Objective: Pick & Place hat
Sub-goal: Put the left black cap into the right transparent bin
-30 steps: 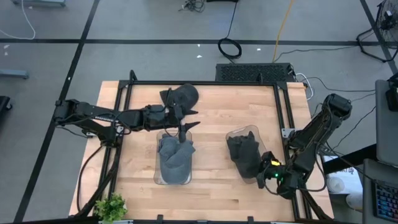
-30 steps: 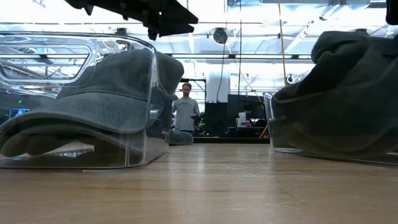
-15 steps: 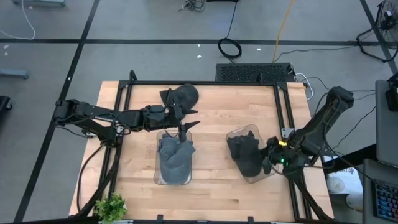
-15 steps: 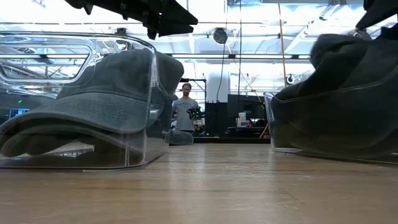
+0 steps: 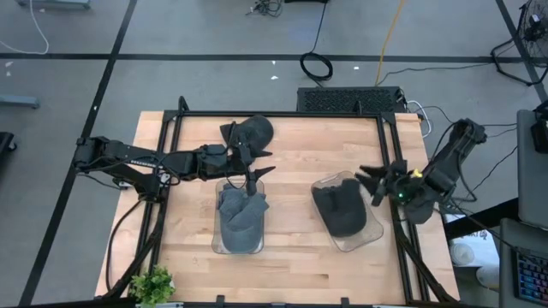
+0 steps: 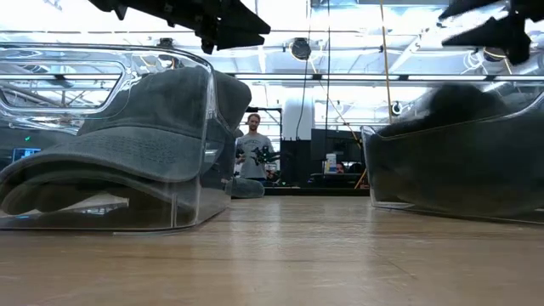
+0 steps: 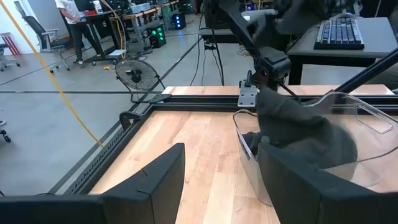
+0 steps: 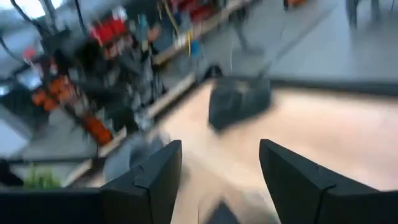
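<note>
Hat point(image 5: 344, 212) lies in the right clear bin point(image 5: 370, 233), nothing gripping it; right gripper point(image 5: 370, 181) hangs just beside the bin's far right corner, fingers spread, empty; left gripper point(image 5: 262, 174) w/ fingers apart, empty, hovers over the left bin point(image 5: 237, 246) that holds another hat point(image 5: 241, 216). Risk: hat sits humped above the rim, so a sweeping arm could snag the fabric and drag it out or shift the bin.
</note>
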Controlling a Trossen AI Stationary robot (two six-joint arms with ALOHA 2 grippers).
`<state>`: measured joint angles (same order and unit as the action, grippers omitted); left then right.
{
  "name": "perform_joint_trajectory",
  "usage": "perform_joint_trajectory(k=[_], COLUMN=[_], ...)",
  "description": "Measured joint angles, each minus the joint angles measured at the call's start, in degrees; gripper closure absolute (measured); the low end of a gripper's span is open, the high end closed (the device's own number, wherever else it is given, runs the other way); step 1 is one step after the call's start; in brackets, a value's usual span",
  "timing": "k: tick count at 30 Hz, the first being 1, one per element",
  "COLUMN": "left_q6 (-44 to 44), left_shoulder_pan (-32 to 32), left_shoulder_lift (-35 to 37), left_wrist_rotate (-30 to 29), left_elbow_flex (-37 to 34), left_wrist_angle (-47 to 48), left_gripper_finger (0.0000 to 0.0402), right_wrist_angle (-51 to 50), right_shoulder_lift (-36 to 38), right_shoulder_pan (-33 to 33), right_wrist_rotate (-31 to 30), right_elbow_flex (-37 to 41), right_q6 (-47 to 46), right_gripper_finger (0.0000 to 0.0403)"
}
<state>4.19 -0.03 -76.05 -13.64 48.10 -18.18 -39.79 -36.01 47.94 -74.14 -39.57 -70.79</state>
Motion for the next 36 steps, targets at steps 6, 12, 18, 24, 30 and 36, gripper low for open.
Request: perform_joint_trajectory(k=[6,12,18,24,30,36], left_q6=[0.00,0.00,0.00,-0.30,-1.71,-1.75], left_shoulder_pan=[0.00,0.00,0.00,0.00,-0.02,-0.22], left_shoulder_lift=[0.00,0.00,0.00,0.00,0.00,0.00], left_wrist_rotate=[0.01,-0.01,-0.01,-0.01,-0.01,-0.01], left_elbow_flex=[0.00,0.02,0.02,0.07,0.07,0.07], left_wrist_angle=[0.12,0.44,0.50,3.40,3.53,3.53], left_gripper_finger=[0.0188,0.0188,0.0188,0.0188,0.0188,0.0188], right_wrist_angle=[12.74,51.37,48.97,1.80,-35.90,-39.70], right_shoulder_lift=[1.98,-3.87,-17.85,-32.31,-41.55,-42.31], right_shoulder_pan=[0.02,0.23,2.91,0.86,-3.27,-3.32], right_wrist_rotate=[2.86,26.67,27.40,25.54,47.62,59.38], right_elbow_flex=[0.00,-0.07,-9.37,-28.56,-32.22,-25.79], right_q6=[21.51,62.03,85.09,54.00,13.86,0.05], right_gripper_finger=[0.0197,0.0233,0.0340,0.0396,0.0402,0.0403])
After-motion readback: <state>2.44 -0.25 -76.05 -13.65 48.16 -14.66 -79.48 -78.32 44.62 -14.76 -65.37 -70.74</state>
